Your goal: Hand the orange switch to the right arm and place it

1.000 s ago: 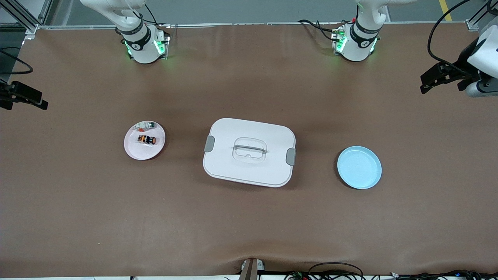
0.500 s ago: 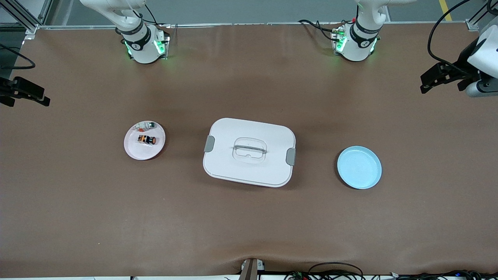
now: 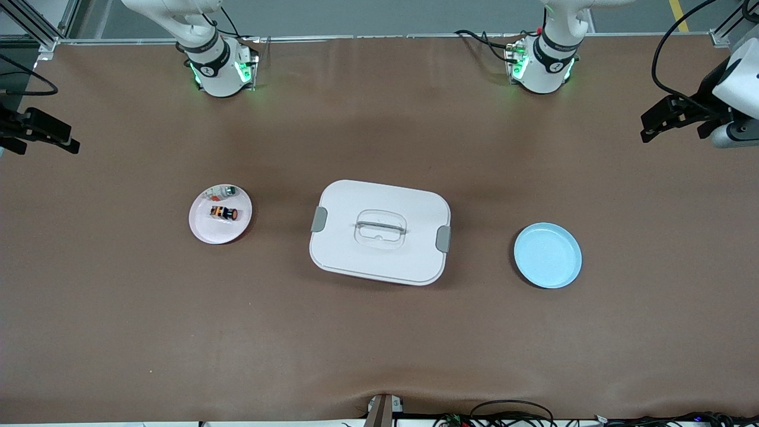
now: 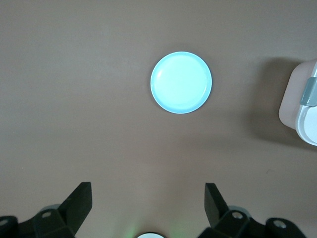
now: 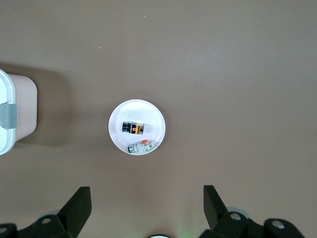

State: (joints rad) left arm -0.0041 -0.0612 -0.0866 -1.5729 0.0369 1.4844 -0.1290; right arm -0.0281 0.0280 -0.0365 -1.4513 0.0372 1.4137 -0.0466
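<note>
Orange switch (image 3: pixel 224 213) lying in white plate (image 3: pixel 203 228), toward right arm's end. Left gripper (image 4: pixel 147 204) released, high over table beside blue plate (image 4: pixel 181 82). Right gripper (image 5: pixel 144 204) released, above table edge.

Matt brown table (image 3: pixel 379 344), glossy plates (image 3: pixel 547 255)

Brown surface (image 3: pixel 379 344) carries three items. White lidded box (image 3: pixel 379 231) sits at centre. Pale pink plate (image 3: pixel 204 228) lies at its 9 o'clock, light blue plate (image 3: pixel 547 255) at its 3 o'clock.
</note>
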